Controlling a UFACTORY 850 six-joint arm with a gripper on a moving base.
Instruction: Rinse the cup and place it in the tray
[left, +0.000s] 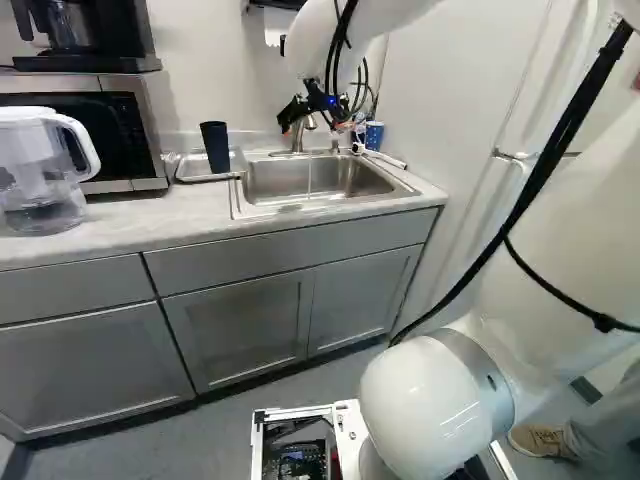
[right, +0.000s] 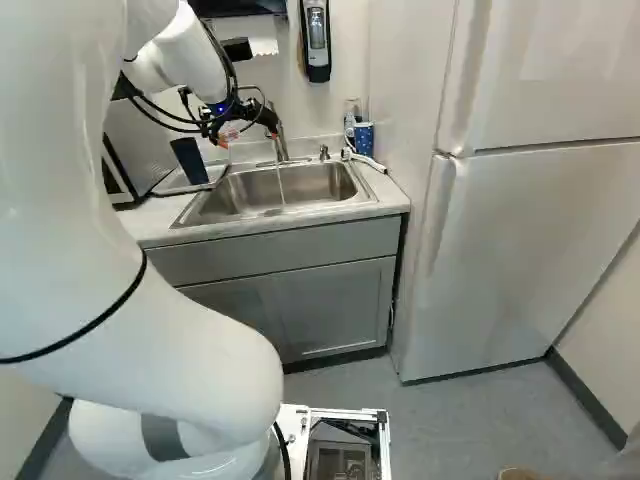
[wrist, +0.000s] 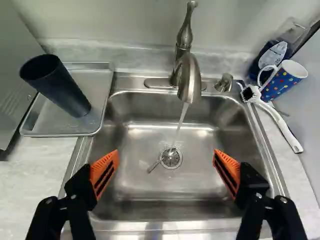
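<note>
My gripper (right: 246, 132) hangs over the sink in the right base view. In the wrist view the gripper (wrist: 166, 156) is open, its orange-padded fingers wide apart with nothing between them. A dark tumbler-like cup (wrist: 57, 85) stands upright on the metal tray (wrist: 52, 120), beside the sink and off to one side of the fingers. Water (wrist: 181, 117) runs from the faucet (wrist: 190, 80) into the sink basin (wrist: 145, 187). Behind the opposite sink corner is a blue dotted mug (wrist: 282, 80) with a white handle.
A white-handled brush (wrist: 275, 117) lies by the mug, near a dark blue soap bottle (wrist: 272, 54). A water pitcher (left: 40, 170) and a microwave (left: 120, 130) stand on the counter (left: 120, 225); a coffee maker (left: 85, 35) tops the microwave. The refrigerator (right: 510, 250) rises beside the counter.
</note>
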